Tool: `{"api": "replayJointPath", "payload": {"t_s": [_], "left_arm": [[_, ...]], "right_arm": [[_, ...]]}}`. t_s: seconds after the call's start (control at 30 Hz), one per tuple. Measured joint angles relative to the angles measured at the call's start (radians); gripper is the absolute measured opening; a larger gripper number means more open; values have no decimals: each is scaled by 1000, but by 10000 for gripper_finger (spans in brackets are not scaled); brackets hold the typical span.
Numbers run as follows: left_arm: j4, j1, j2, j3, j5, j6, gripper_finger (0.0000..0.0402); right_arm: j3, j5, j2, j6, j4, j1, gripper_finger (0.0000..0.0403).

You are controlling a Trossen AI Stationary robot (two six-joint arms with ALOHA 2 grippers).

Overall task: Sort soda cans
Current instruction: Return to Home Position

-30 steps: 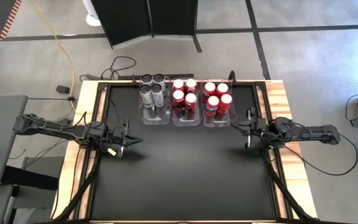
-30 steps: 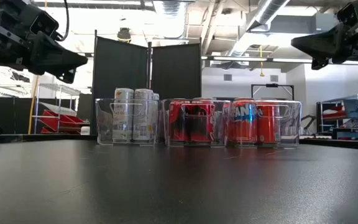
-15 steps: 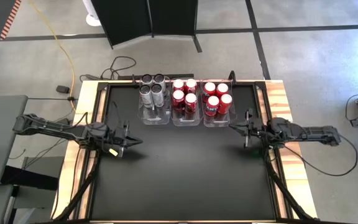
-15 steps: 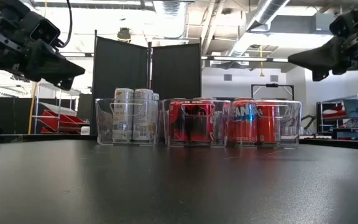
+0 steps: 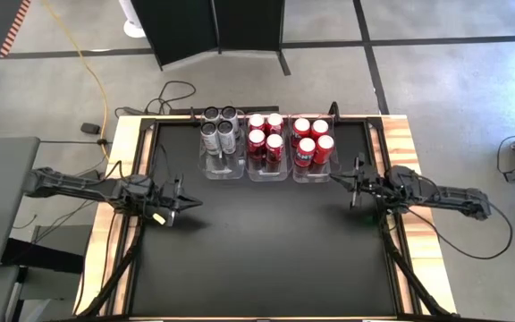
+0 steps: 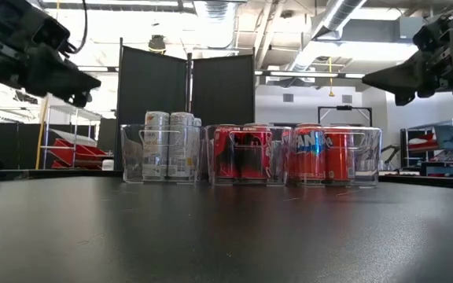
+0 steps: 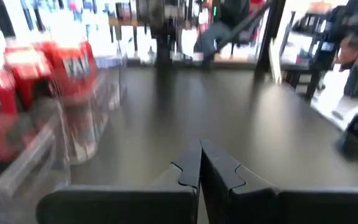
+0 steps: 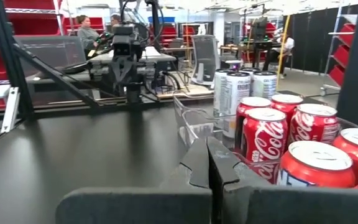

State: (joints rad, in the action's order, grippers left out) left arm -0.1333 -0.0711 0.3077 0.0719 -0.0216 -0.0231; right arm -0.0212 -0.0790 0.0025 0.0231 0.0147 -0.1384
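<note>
Your left gripper [image 5: 189, 204] has its fingers pressed together and holds nothing, over the table [image 5: 266, 255] at the middle left of the high view. Your right gripper [image 5: 334, 179] is closed and empty too, at the middle right. The soda cans [image 5: 265, 136] stand in three clear bins [image 5: 223, 173] at the upper centre: silver ones in the left bin, red ones in the other two.

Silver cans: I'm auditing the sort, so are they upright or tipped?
Upright: from above all four silver cans show round tops, and the low view shows them standing straight inside the left bin.
</note>
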Motion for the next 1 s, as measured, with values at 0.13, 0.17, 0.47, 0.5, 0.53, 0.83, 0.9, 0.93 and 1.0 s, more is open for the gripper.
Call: {"api": "replayJointPath", "payload": {"t_s": [0.13,0.17,0.47,0.5,0.53,0.83,0.9,0.93,1.0], "left_arm": [[67,1,-128,2,0,15,0],[111,4,-160,2,0,13,0],[217,20,-296,6,-9,15,0],[220,20,-296,6,-9,16,0],[225,20,-298,6,-9,13,0],[280,20,-304,7,16,-20,0],[272,20,-303,-3,17,-22,0],[257,20,-304,-7,17,-21,0],[230,20,-303,-12,16,-12,0]], "right_arm": [[0,82,0,12,1,-44,0],[0,97,0,14,3,-56,0],[1,214,0,23,22,-167,0],[1,227,0,22,18,-180,0],[1,238,0,22,17,-195,0],[10,368,0,30,57,-297,0],[10,371,0,30,64,-293,0],[10,371,0,30,73,-289,0],[10,371,0,34,80,-274,0]]}}
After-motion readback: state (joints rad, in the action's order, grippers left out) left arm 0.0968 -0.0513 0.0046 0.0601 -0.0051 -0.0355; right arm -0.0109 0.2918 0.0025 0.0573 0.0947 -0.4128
